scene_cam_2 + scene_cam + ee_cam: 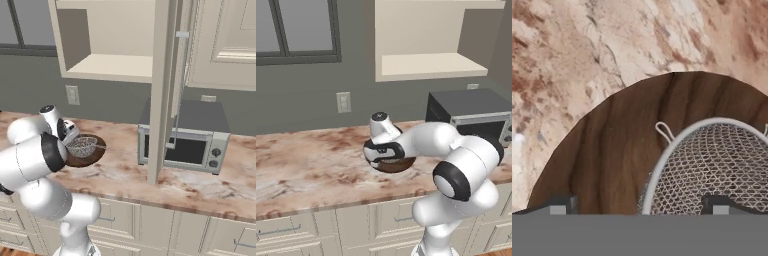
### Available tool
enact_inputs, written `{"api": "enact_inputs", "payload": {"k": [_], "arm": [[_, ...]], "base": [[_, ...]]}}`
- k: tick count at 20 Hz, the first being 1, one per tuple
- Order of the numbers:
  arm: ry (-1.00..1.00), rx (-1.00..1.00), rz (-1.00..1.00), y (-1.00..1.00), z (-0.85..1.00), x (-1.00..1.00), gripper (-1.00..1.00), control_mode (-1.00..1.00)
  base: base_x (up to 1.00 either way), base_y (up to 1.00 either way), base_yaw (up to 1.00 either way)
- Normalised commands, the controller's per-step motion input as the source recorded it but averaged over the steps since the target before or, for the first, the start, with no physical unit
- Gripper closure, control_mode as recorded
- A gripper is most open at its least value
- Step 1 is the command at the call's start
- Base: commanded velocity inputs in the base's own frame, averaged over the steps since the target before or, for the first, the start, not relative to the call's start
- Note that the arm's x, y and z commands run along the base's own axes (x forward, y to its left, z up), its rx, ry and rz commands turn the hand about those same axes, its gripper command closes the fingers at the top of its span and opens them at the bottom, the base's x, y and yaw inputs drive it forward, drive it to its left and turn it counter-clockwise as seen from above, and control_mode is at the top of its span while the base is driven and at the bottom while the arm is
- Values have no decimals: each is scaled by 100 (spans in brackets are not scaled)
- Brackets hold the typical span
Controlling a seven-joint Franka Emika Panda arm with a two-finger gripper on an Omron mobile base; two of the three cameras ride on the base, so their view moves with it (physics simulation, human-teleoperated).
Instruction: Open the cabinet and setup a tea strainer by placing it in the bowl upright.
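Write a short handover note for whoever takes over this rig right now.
Gripper: open, just above the bowl, holding nothing.
Cabinet: door swung open, shelf bare.
Tea strainer: sits in the bowl, mouth up, on the counter left of the microwave.
Done: cabinet opened, strainer placed upright.
Left: lift the arm away without knocking the strainer.

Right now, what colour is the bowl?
Dark brown wood grain bowl, clearest in the hand view.

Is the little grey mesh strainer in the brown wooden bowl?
In: the grey mesh strainer sits open side up inside the brown wooden bowl.
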Motion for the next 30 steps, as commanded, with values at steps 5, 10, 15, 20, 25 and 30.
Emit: {"api": "enact_inputs", "payload": {"k": [5,10,15,20,25,30], "arm": [[-5,0,0,0,34,-5,-100,-100],[-1,0,-6,-7,20,-13,-100,-100],[0,0,-18,-30,16,-31,-100,-100],[-4,0,-21,-56,51,-40,-100,-100],[-8,0,-28,-64,70,-46,-100,-100],[-8,5,-33,-66,74,-57,-100,-100]], "base": [[0,0,0],[0,0,0],[0,0,0],[0,0,0],[0,0,0],[0,0,0]]}}
